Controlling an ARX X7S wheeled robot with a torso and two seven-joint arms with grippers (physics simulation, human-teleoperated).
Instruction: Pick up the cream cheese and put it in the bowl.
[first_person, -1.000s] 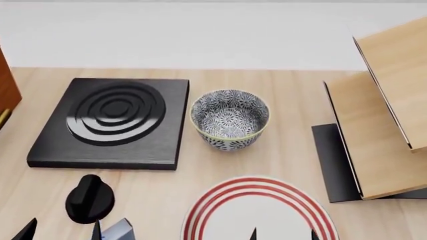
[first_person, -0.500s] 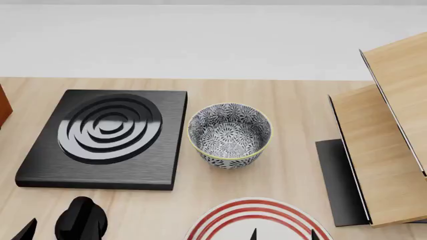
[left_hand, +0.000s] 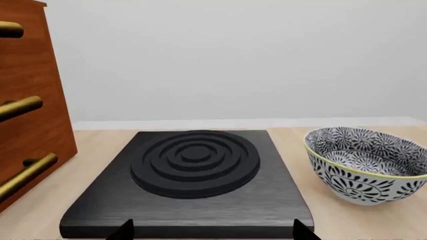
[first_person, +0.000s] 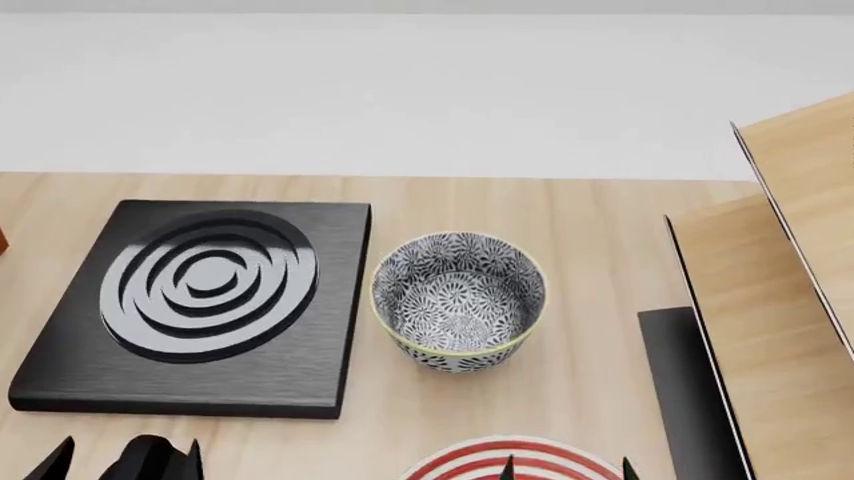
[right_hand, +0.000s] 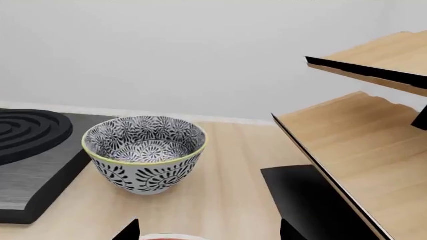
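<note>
Cream cheese is nowhere in any of our three views at this moment, so we cannot say where it lies; the first job is to find it. What we do see is the bowl (first_person: 458, 313), upright and empty on the wooden table (first_person: 587, 230), just beside the black stove plate (first_person: 200, 300) with its raised rings, and well apart from the wooden shelf rack (first_person: 774, 290) on our right. A sliver of the red-striped plate (first_person: 514, 462) shows at the near edge of the head view, and a black knob (first_person: 140, 458) sits in front of the stove plate.

Our left gripper (left_hand: 210, 231) shows only two dark fingertips, set wide apart with nothing between them; our right gripper (right_hand: 208, 230) likewise shows spread tips holding nothing.

To do this step well, we judge that the head should tilt down toward the near table edge, since that ground is out of frame. We should keep both arms low and quiet until the box is found, then choose the arm nearer to it. A wooden drawer cabinet (left_hand: 27, 110) with brass handles stands close on the left, so any left-arm sweep needs care.
</note>
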